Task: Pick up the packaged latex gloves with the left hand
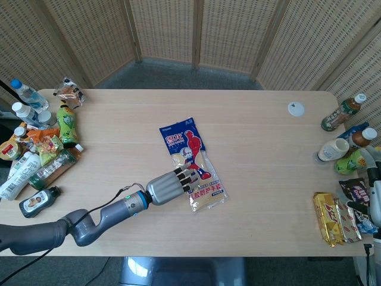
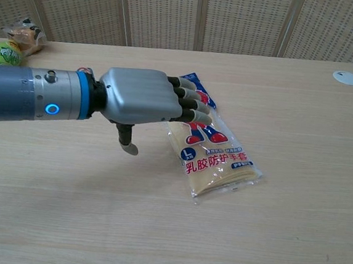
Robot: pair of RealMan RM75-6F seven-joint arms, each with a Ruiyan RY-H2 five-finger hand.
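Woven cane screens behind; pale wood worktop. Left hand: palm down over the near-centre pack, fingers extended side by side, thumb hanging below, gripping nothing. Packaged latex gloves: flat, mid-worktop, slanted, fingers overlapping its left edge. Right hand: at far right edge among snacks, finger state cannot be told. Bottles and snack packets: clustered at left edge.
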